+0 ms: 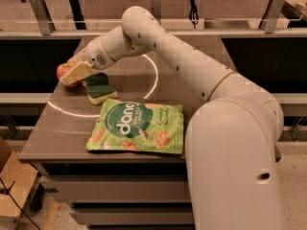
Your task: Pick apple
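Apple (61, 71) at the table's far left edge, half hidden behind the gripper (72, 74) pressed in from the right, likely for the pick; clamped or loose, cannot tell. Just right, green sponge (98, 87) lying flat. Nearer, green dang snack bag (136, 128), flat, clear of the reach. Brown tabletop (62, 133) with a pale arc; metal railing (29, 33) and dark benches beyond.
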You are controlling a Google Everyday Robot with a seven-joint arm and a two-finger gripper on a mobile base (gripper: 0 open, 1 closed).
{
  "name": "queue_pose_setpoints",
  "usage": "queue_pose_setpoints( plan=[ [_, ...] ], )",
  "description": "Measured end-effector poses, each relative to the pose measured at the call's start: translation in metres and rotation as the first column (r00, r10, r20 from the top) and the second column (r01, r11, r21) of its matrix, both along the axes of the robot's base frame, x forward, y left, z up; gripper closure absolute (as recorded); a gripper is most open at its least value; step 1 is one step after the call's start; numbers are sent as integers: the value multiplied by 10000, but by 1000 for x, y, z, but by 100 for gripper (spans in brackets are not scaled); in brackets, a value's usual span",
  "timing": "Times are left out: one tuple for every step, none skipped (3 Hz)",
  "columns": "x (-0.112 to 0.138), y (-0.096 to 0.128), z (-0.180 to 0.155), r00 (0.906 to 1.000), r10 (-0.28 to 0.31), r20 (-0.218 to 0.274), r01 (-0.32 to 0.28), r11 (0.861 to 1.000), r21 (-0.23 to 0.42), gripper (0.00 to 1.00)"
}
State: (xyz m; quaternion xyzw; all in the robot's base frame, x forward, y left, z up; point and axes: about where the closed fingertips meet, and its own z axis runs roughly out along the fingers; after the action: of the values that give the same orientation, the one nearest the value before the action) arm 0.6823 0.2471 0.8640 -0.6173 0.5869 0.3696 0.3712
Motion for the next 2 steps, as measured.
queue_pose_setpoints(
  plan=[
    [-2, -6, 25, 9997, 49, 251, -61, 9990, 454, 88],
    [-6, -20, 67, 9966, 109, 817, -202, 9933, 1141, 100]
  ],
)
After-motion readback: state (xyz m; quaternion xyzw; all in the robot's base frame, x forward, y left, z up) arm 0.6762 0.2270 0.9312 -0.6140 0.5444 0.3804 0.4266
